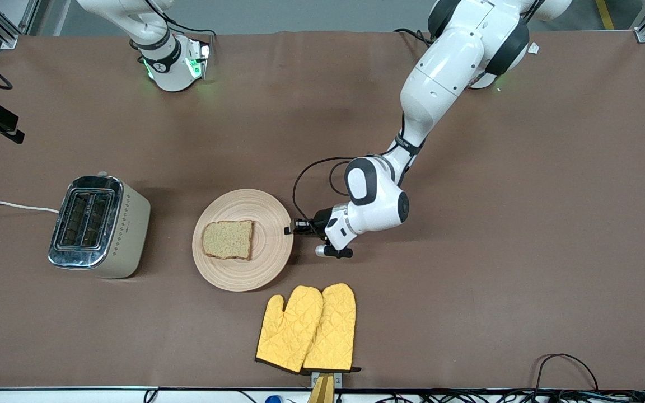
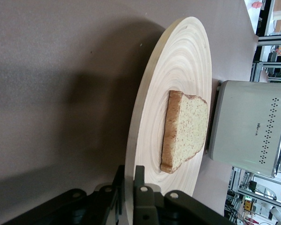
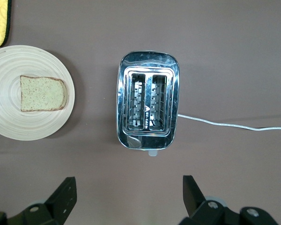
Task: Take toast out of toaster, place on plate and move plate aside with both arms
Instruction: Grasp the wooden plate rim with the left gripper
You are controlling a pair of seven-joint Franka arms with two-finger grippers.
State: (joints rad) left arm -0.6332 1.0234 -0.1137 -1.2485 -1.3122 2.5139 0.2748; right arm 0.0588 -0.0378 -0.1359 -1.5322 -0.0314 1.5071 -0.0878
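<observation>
On one plate [image 1: 242, 274] — one toast [image 1: 228, 239].

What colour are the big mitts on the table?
The oven mitts are bright yellow and quilted, with a dark cuff edge; the front view shows them best.

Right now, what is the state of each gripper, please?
Left gripper: shut on the plate rim.
Right gripper: open, holding nothing, over the toaster.
</observation>
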